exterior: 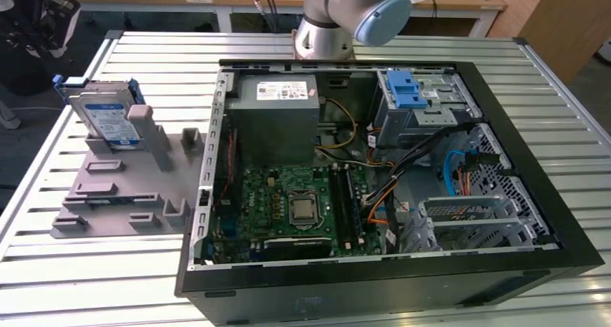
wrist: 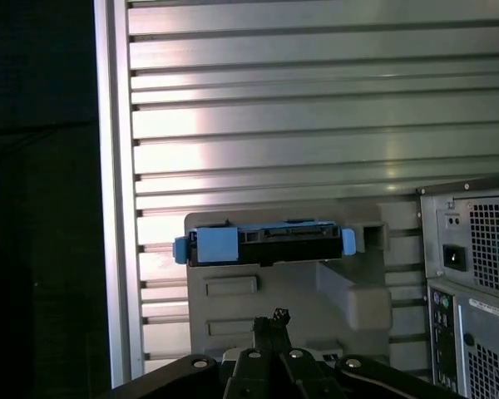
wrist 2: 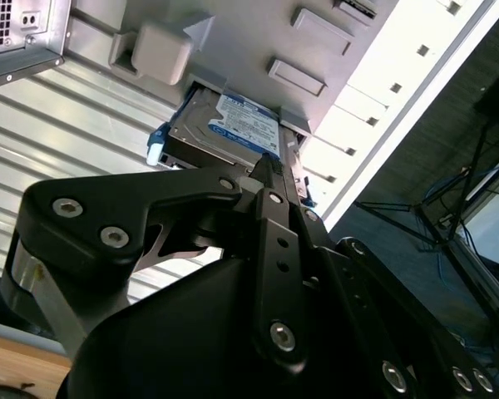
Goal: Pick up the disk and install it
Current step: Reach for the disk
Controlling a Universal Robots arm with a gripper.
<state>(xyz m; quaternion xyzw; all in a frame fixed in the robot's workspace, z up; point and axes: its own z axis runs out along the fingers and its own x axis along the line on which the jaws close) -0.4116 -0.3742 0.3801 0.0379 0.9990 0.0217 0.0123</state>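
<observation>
Disk (exterior: 103, 116) is standing on edge, leaning back a little, at the far end of a grey holder (exterior: 114, 198) that is lying on the slatted metal table (exterior: 86, 284) at the exterior view's left. We are seeing its blue-and-white label facing the near side, with its blue carrier frame showing round the edges. A short grey post of the holder is standing just in front of it. The holder is sitting just beside the left wall of the open computer case (exterior: 382, 288), and the disk is resting outside that case, not yet installed. Inside the case we are making out the large grey box with a white sticker (exterior: 277, 109) at the far side, the green board (exterior: 286, 205) nearer to us, and a blue-fronted bay (exterior: 408, 91) at the far right. The arm (exterior: 348, 16) is rising out of the picture beyond the case's far wall.

In both wrist views we are looking past the gripper (wrist: 271, 319) towards the disk in its holder. Its fingers (wrist: 261, 337) are lying pressed together with nothing between them. In the first wrist view the fingertips are showing over the grey holder, short of the disk's blue-framed edge. We are not telling from these views whether they are touching anything.
</observation>
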